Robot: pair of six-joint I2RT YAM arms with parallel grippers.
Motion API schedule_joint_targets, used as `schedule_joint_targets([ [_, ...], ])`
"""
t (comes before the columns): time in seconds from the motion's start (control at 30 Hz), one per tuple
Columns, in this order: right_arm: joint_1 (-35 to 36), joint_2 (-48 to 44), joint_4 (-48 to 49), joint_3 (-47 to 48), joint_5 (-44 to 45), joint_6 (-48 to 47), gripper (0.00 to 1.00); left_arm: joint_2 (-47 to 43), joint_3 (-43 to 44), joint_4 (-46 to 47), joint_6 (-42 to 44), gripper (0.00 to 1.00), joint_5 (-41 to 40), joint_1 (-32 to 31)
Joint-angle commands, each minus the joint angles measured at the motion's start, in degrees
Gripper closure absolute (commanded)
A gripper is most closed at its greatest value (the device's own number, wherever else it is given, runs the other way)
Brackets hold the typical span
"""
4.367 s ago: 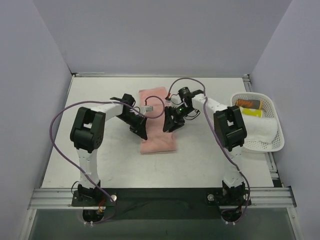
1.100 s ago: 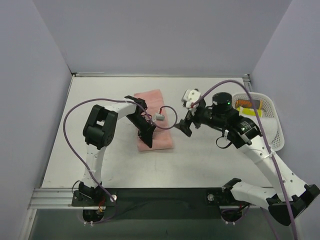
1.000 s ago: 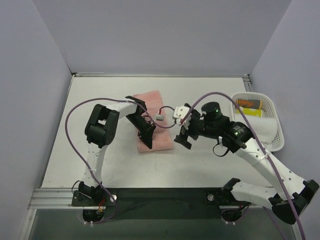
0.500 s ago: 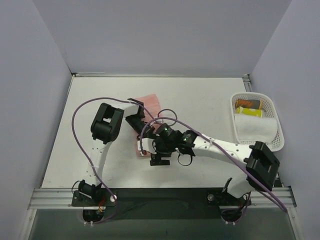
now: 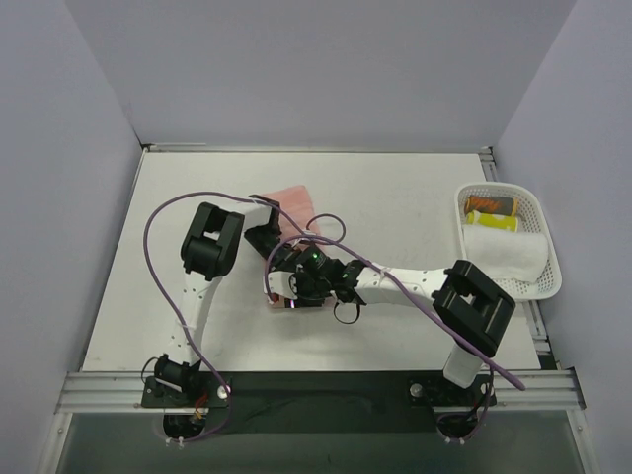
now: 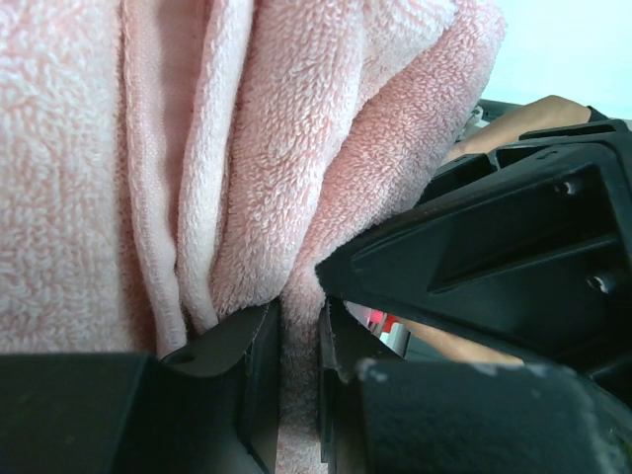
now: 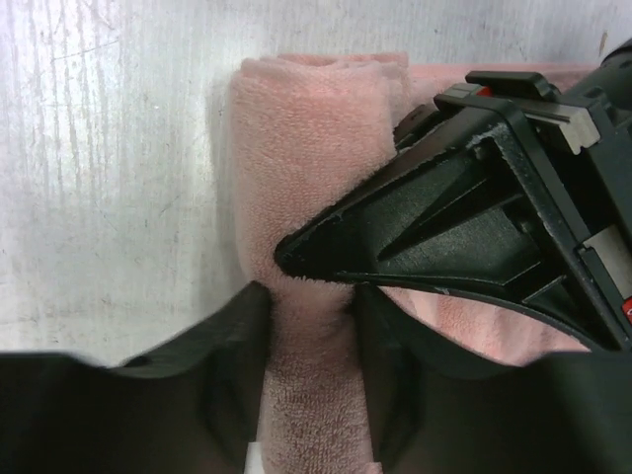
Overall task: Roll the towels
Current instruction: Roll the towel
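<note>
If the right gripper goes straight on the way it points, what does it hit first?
The salmon-pink towel: its roll sits between the fingers of the right gripper. Just beyond, probably a finger of the left gripper; depth unclear.

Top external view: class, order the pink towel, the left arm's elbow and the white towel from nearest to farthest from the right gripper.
1. Pink towel: mid-table, its near end in the right gripper.
2. Left arm's elbow: a little way off, on the gripper's left.
3. White towel: far right of the table.
</note>
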Motion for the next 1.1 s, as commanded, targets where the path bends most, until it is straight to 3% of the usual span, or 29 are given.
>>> schedule_joint_targets([
  [0.0,0.2,2.5,-0.3,-1.6,-3.6,0.8,0.74,3.6,0.4,5.6,4.2,0.94,-8.7,1.7],
  [0.13,-1.6,4.6,-10.3,2.9,-9.7,4.8,0.99,1.2,-0.6,9.2,1.7,0.82,-6.6,3.4],
  [0.23,-3.2,5.1,-17.0,5.6,-15.4,9.5,1.0,-2.0,-1.3,10.8,0.4,0.63,-3.4,5.3],
  [0.33,-4.5,5.6,-21.9,8.4,-21.0,14.2,1.0,-5.2,-0.5,11.4,-0.2,0.56,-2.0,7.7],
  [0.57,-8.2,7.8,-27.6,12.2,-28.9,24.4,1.0,-14.8,-1.6,12.8,-0.7,0.53,-1.7,16.5],
  [0.8,-13.4,14.6,-29.5,15.5,-36.5,32.4,1.0,-31.4,-18.3,29.5,-10.7,0.52,-4.1,29.5],
  [0.97,-14.5,20.1,-32.3,20.0,-39.5,32.3,1.0,-47.5,-31.4,38.3,-10.7,0.52,-11.5,30.7],
  [1.07,-15.9,23.3,-33.4,21.7,-40.5,32.0,1.0,-55.6,-36.1,39.3,-7.1,0.52,-15.6,27.9],
])
